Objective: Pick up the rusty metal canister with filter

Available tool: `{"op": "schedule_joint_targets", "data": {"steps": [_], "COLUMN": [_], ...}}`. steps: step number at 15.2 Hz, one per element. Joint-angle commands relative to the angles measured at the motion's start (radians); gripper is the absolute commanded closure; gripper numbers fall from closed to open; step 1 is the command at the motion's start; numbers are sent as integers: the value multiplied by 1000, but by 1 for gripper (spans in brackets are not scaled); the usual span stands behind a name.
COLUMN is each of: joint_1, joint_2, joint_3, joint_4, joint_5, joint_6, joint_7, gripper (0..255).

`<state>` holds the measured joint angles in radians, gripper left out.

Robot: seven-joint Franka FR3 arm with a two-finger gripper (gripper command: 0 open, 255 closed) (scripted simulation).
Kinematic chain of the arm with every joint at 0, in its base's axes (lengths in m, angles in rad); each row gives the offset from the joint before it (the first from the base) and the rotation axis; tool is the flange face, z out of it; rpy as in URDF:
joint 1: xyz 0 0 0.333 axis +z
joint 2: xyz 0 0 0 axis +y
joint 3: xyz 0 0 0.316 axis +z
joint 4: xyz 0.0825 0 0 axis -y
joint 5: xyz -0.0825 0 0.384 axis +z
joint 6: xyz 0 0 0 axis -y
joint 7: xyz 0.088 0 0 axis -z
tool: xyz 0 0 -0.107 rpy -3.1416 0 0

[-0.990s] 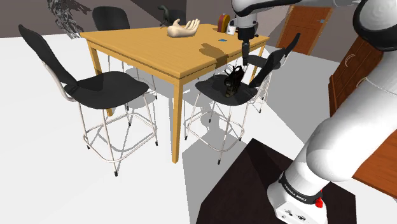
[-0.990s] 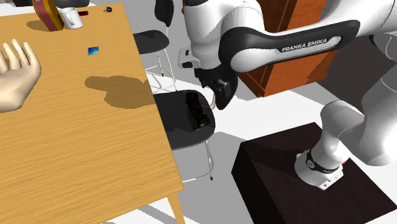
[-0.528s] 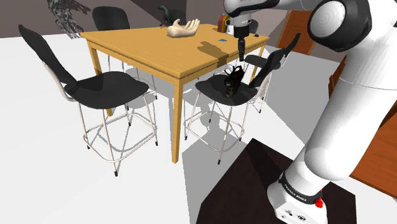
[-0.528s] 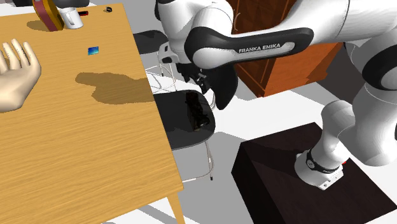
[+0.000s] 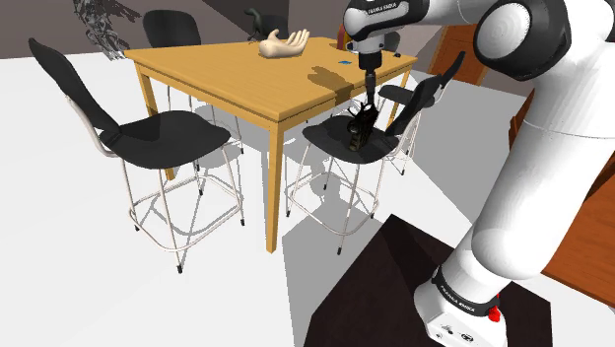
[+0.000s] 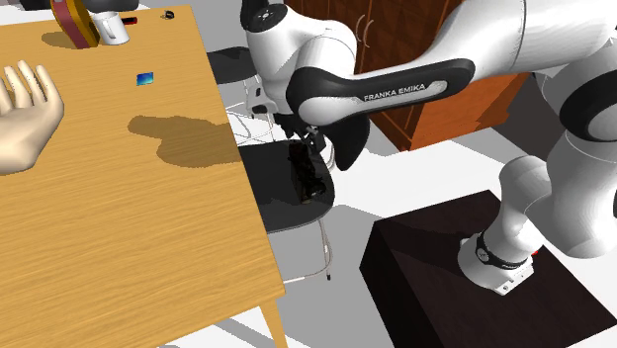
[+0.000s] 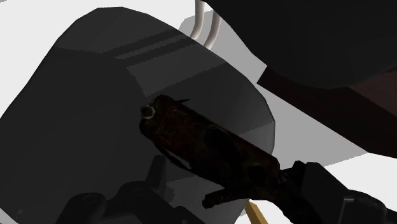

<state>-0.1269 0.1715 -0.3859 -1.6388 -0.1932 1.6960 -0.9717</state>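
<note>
The canister (image 5: 360, 127) is a dark, rust-brown elongated thing standing upright on the black seat of a chair (image 5: 330, 139) next to the wooden table. In the second exterior view the canister (image 6: 308, 174) rests on the seat (image 6: 278, 198) just beyond the table's edge. My gripper (image 5: 367, 97) hangs straight above it, pointing down, a short way off the seat. The wrist view has the canister (image 7: 207, 145) lengthwise ahead of my gripper (image 7: 232, 186). The fingers stand apart, one end of the canister close to one finger (image 7: 315, 184). Nothing is clasped.
The wooden table (image 5: 241, 84) carries a hand model (image 5: 284, 43), a small blue card (image 6: 146, 78) and a mug (image 6: 110, 28) at its far end. Black chairs (image 5: 158, 133) stand around it. A brown cabinet (image 6: 435, 89) rises behind the arm, and the dark stand (image 6: 465, 287) sits below.
The arm has swung round and the gripper has come down toward the canister on the seat. Its shadow on the table has shifted. The canister has not moved.
</note>
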Motion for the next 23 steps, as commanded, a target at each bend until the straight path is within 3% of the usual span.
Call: {"op": "schedule_joint_targets", "data": {"steps": [1,10,23], "joint_1": [0,0,-5], "joint_2": [-1,0,18], "joint_3": [0,0,-3], "joint_4": [-6,-4,191], "joint_5": [0,0,8], "joint_6": [6,5,-169], "joint_7": [1,0,-40], "gripper": [255,255,255]}}
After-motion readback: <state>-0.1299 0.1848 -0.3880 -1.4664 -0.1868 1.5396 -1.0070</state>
